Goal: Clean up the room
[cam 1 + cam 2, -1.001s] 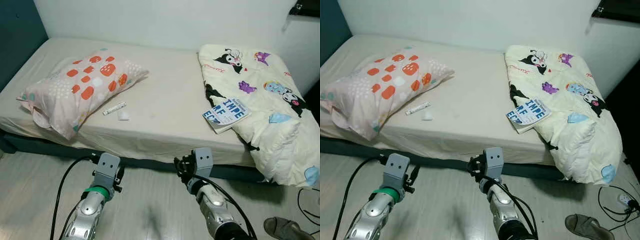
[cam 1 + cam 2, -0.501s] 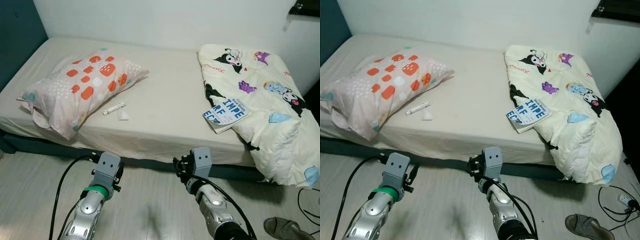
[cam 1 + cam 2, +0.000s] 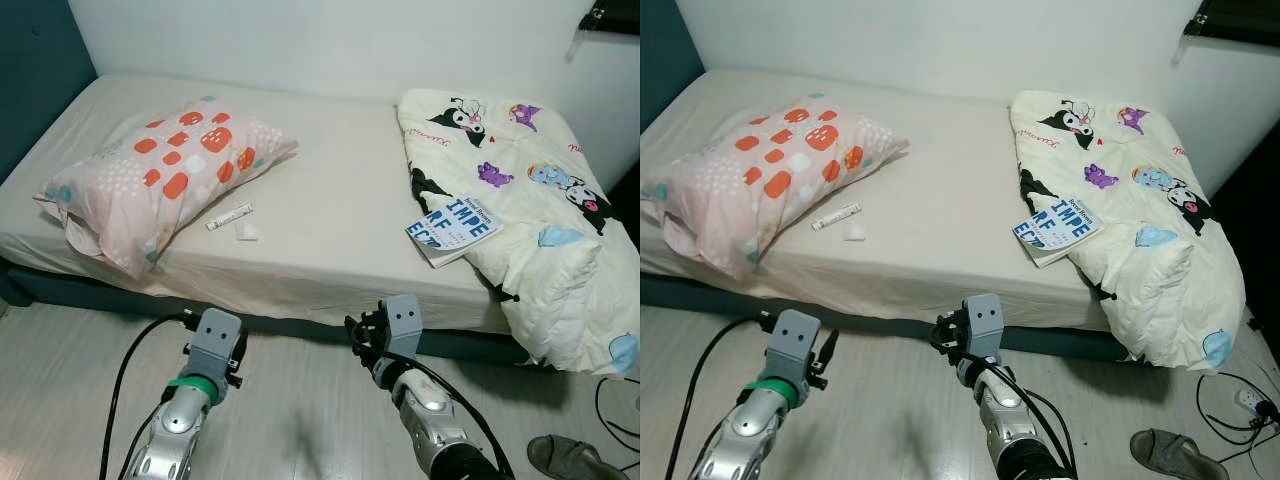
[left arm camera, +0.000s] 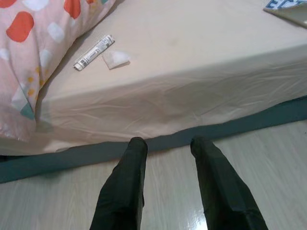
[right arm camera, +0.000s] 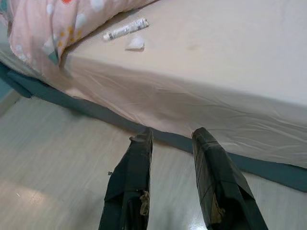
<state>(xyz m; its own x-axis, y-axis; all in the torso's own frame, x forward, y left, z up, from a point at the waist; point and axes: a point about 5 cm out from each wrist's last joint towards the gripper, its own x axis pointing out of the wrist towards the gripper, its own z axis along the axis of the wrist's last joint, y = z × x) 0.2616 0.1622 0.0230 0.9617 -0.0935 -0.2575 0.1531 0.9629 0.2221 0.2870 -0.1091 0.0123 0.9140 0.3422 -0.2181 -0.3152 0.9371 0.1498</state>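
Left tool (image 4: 165, 146) and right tool (image 5: 170, 136), both spread and empty, hover before the bed (image 3: 330, 210).

Pink pillow (image 3: 160, 175) with orange and white spots; cream quilt (image 3: 530, 210) with cartoon prints; beige sheet (image 3: 330, 220); blue-lettered book (image 3: 453, 227).

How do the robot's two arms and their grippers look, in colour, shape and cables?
Both arms are shiny silver and rounded, each ending in a grey box-shaped wrist block. The left arm wears a green ring, and a black cable loops beside it. The right arm carries black cables too. The left gripper and right gripper have two long black fingers.
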